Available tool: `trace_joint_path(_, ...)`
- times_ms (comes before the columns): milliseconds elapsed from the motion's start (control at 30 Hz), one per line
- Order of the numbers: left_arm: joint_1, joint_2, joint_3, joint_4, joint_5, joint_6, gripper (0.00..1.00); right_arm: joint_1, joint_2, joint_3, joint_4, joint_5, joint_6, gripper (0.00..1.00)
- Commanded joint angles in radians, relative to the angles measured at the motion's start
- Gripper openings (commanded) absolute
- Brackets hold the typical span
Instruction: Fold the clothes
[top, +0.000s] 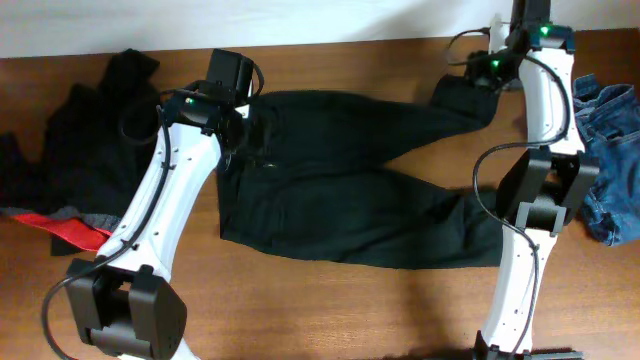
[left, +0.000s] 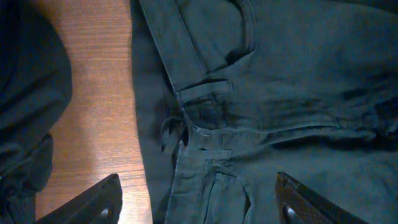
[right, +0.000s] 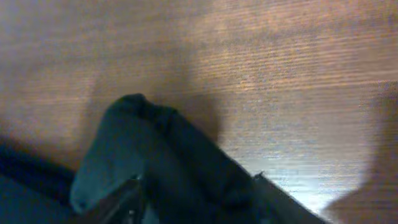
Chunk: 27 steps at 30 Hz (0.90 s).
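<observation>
The black trousers (top: 330, 190) lie spread in the middle of the overhead frame. The waistband (left: 171, 50) is at the left, and the two legs run to the right in an open V. The right gripper (top: 482, 72), in the upper right, is closing on the end of the upper leg; its wrist view shows dark cloth bunched between the fingers. The left gripper (left: 202, 202) hangs over the waistband with its jaws wide apart and holds nothing.

You should watch that leg end. I judge the bunch to be thick and rounded, so it can slide out if you pull fast. The cloth is limp, and I expect the leg to sag and twist when you carry it across, giving a crooked fold. At the waistband, a finger may catch a belt loop (left: 205, 87) or take only the top layer.

The fabric looks matte and heavy, with stitched seams and pocket edges. The wooden surface (top: 330, 300) is smooth, so the whole garment may drag. The blue denim jeans (top: 610, 140) lie crumpled at the right edge. At the left are a black pile (top: 100, 130) and a garment with a red-and-grey edge (top: 75, 225).
</observation>
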Motion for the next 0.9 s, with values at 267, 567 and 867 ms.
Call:
trace_joint_path(267, -0.002, 0.008, 0.015, 0.002, -0.008, 0.016, 0.78, 0.003, -0.008, -0.014, 0.039, -0.04, -0.031, 0.04)
trace_joint_path(567, -0.002, 0.008, 0.015, 0.002, -0.008, 0.016, 0.78, -0.016, -0.13, 0.109, 0.011, -0.093, 0.188, 0.04)
trace_joint_path(867, -0.002, 0.008, 0.015, 0.017, -0.008, 0.016, 0.78, -0.06, -0.134, 0.026, -0.203, 0.14, 0.39, 0.04)
